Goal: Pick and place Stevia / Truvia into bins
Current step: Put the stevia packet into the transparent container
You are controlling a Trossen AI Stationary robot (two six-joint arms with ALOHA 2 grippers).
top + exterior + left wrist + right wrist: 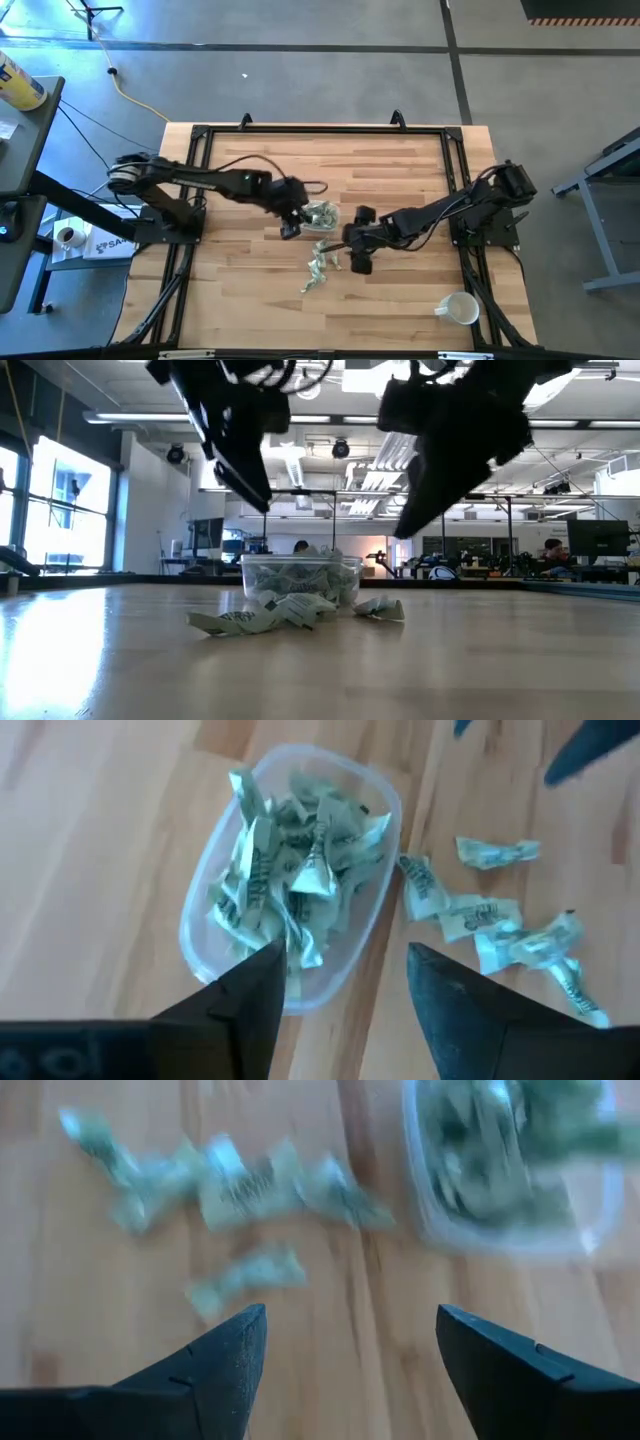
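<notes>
The left gripper [340, 990] hangs over the clear container [205, 920], jaws parted and empty. The right gripper [350, 1350] hovers above loose packets [240, 1190] just beside the container, jaws wide, holding nothing. Crumpled green-and-white packets fill the container mid-bench [400, 160].

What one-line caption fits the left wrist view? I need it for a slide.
Left hand, fingers apart, above the clear bin of sweetener packets, more loose packets on the table beside it.
</notes>
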